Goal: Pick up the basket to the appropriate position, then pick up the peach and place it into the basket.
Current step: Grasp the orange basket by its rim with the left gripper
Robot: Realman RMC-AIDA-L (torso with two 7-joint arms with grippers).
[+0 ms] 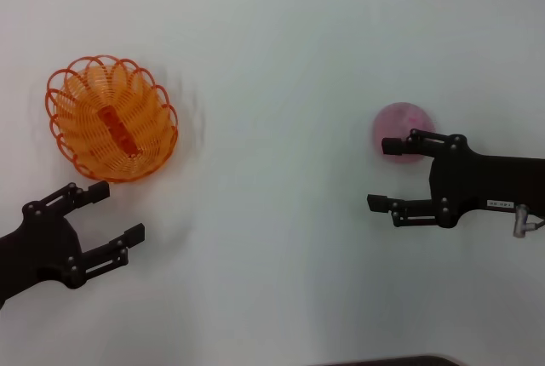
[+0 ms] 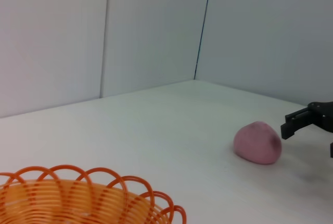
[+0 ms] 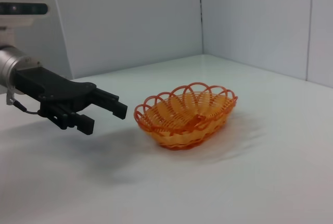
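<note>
Left claw (image 1: 106,213), spread, sits just short of the basket (image 1: 111,117): pinch its near rim, probably squarely. Right claw (image 1: 387,174), released, flanks the peach (image 1: 402,125).

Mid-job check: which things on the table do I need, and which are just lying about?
Part of the job:
- basket, empty, near the open left end effector
- peach, on the table beside the open right end effector

Lying about:
- nothing else visible on the white table

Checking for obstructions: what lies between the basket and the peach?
Nothing: in the head view only bare white table lies between the basket and the peach.
</note>
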